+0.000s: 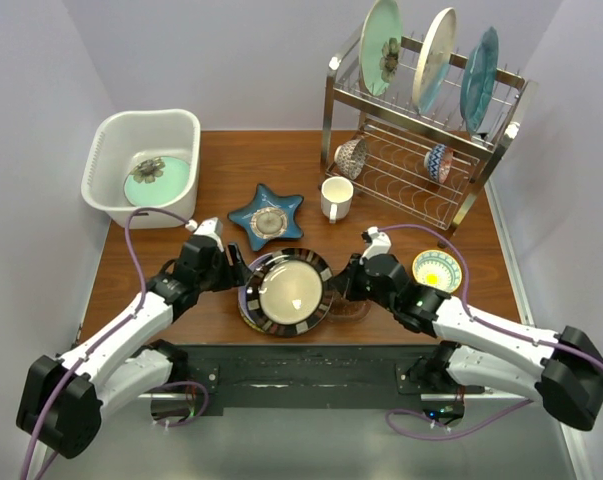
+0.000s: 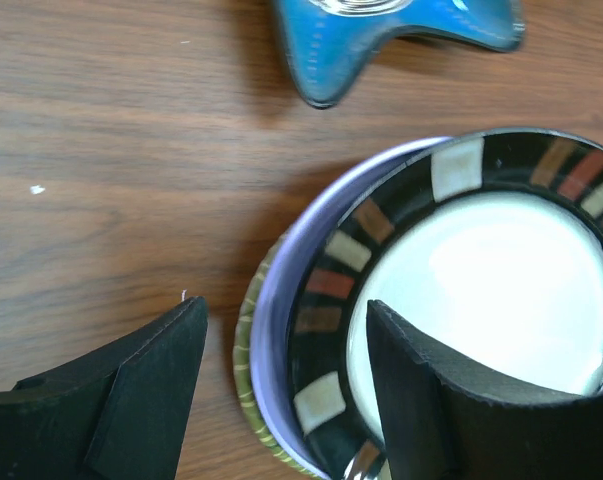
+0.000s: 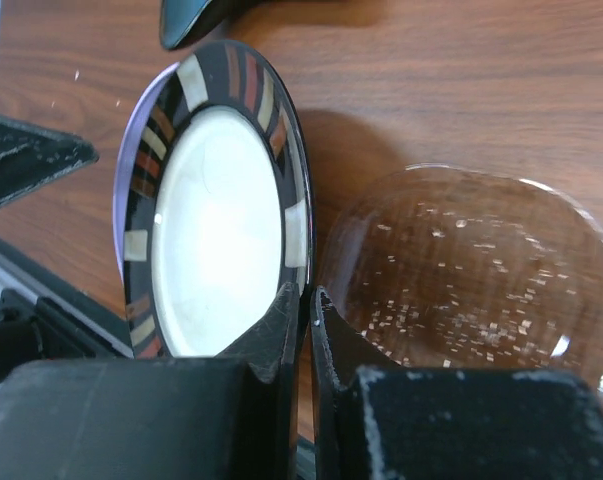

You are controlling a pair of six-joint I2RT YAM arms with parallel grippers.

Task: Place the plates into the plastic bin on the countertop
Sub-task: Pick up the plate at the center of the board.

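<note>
Noted one green plate (image 1: 171, 185) in plastic bin (image 1: 103, 150), far-left corner. Found right gripper (image 3: 303, 300) pinching black-rimmed plate (image 1: 289, 292) (near edge), left gripper (image 1: 239, 272) spread. Left to move: rack plates (image 1: 436, 60).

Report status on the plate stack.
Left gripper open near black-rimmed plate rim. Right gripper shut on opposite rim. Plate not yet in bin. Glass dish beside right gripper.

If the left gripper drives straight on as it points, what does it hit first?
Probably the black-rimmed plate's rim, just ahead of the left gripper's open fingers, with the lavender plate under it; depth is hard to judge.
</note>
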